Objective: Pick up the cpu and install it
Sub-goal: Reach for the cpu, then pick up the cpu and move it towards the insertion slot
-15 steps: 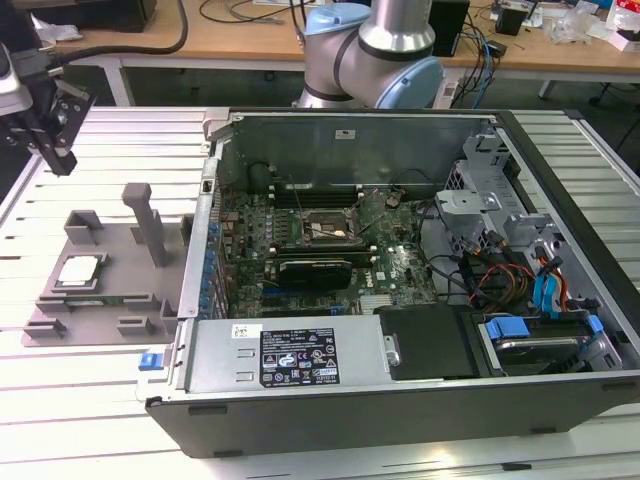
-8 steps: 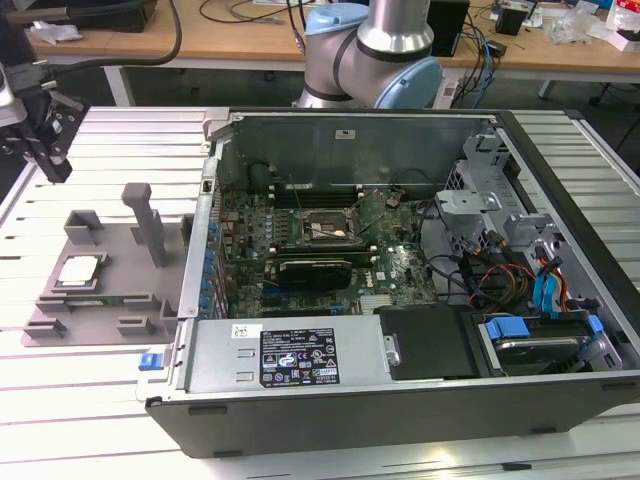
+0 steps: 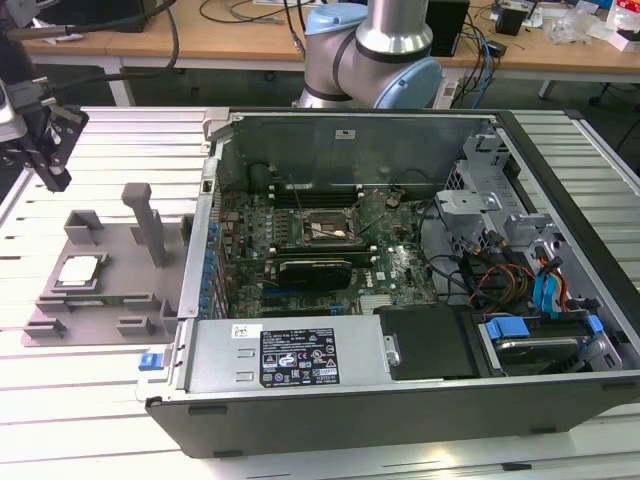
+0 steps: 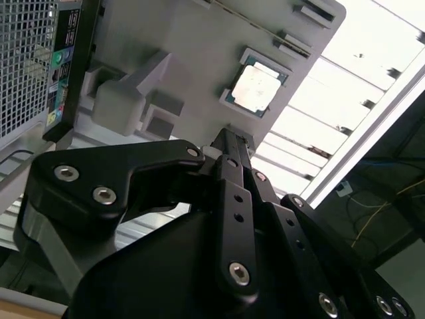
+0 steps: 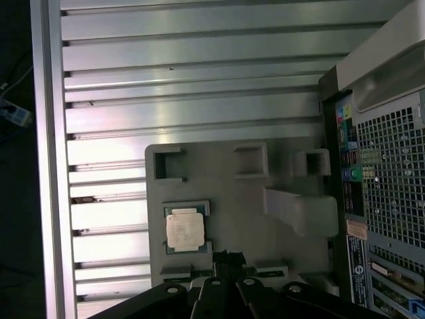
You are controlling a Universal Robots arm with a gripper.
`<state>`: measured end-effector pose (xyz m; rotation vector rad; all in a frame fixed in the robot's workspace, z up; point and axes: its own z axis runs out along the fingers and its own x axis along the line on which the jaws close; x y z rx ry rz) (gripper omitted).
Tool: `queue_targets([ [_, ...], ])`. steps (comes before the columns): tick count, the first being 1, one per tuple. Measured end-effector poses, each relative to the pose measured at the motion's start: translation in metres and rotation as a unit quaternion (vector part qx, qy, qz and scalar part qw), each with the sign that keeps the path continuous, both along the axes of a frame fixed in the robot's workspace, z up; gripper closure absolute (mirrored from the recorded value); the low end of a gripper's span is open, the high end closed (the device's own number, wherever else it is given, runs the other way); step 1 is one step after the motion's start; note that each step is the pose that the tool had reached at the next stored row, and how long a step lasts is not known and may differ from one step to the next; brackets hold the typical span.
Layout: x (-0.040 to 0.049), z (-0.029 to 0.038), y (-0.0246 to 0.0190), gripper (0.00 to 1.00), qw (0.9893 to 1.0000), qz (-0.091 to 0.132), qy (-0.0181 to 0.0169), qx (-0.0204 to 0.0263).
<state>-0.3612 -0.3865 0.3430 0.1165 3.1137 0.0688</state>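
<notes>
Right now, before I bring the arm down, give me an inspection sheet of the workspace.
Surface: ribbed metal table, carrying the tray and the case.
Job's things: cpu lies flat in a recess of the grey fixture tray; socket sits on the motherboard inside the open computer case.
Clutter: a memory stick in the tray's holders; odds and ends on the desk behind.
Gripper: gripper hangs above the table at the exterior view's left, apart from the cpu, with nothing in it.
Cables: coloured bundle inside the case; more cables on the desk behind.
Surroundings: wooden desk behind the table; arm base behind the case.
</notes>
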Motion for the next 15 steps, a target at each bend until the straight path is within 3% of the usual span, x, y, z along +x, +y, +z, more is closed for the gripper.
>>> queue_targets([
  [7, -0.0036, -0.012, 0.0022, 0.89, 1.0, 0.0, 0.0, 0.0],
  [15, -0.0036, -0.012, 0.0026, 0.89, 1.0, 0.0, 0.0, 0.0],
])
